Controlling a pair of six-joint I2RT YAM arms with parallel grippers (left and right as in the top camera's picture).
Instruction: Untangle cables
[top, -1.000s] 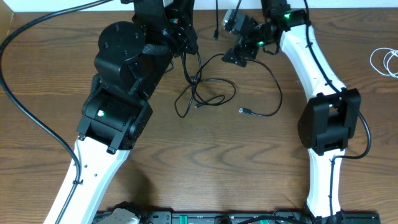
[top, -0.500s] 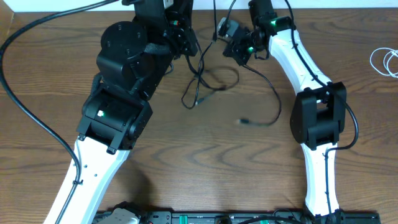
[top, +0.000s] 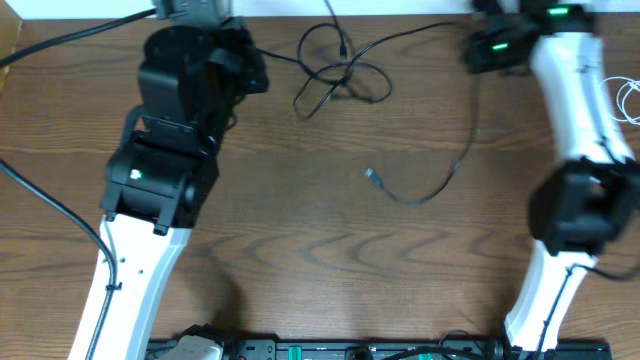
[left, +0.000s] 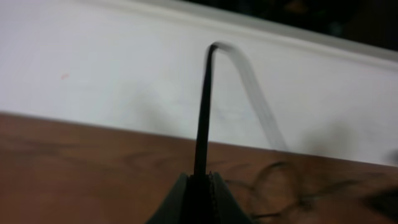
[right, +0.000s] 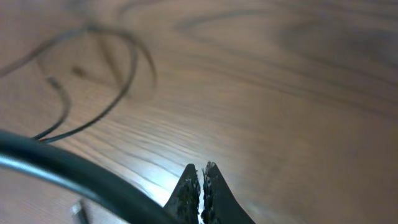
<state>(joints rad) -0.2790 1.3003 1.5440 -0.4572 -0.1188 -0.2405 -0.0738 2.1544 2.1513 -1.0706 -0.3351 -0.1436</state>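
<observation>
A black cable (top: 337, 78) lies in a loose tangle near the table's back edge. One strand runs left to my left gripper (top: 255, 68). In the left wrist view this gripper (left: 200, 177) is shut on the black cable (left: 203, 112), which rises straight out of the jaws. Another strand stretches right to my right gripper (top: 480, 50), bends there and trails down to a plug end (top: 372, 176). Seen from the right wrist, the right gripper (right: 200, 167) is shut, and a blurred black cable (right: 74, 171) crosses close beside the jaws. A white cable (top: 630, 97) is coiled at the right edge.
A white wall (left: 93, 68) rises just behind the table's back edge. Thick black arm cords (top: 50, 215) curve across the left side of the wooden table (top: 330, 270). The arm bases stand along the front edge.
The right gripper has shut and swung right and back, drawing a strand out. The left arm has pulled left. The tangle has slid toward the back edge, and the plug end has shifted left.
</observation>
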